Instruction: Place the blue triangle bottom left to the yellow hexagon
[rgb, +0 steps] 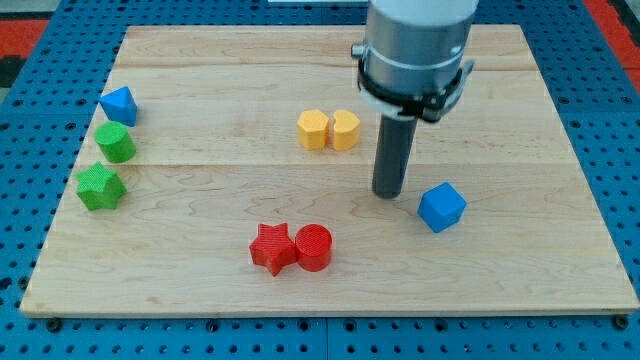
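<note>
Listing from the view's left: blue triangle (118, 105), the task's piece, sits at the far left edge of the worktop (200, 250), well apart from its goal. I judge it light, rigid and smooth-sided, likely to slide easily on wood and to swivel if pushed off-centre; there is no taking hold of it, so contact belongs on the middle of a flat face opposite the direction of travel.

Green cylinder-like block (116, 142): just below the triangle, near or touching; I cannot tell which.

Green star (100, 187): below that again.

Red star (272, 247) and red cylinder (314, 247): touching, low centre.

Yellow hexagon (313, 129), the reference piece, just apart from a yellow heart (346, 130) on its right, upper centre. The spot to the hexagon's bottom left is bare wood.

Arm: enters from the view's top, rod upright. My tip (387, 194) rests on the worktop below and right of the yellow pair, touching no block. No hand is fitted, so nothing is held.

Blue cube (441, 207): just right of my tip, apart from it.
</note>
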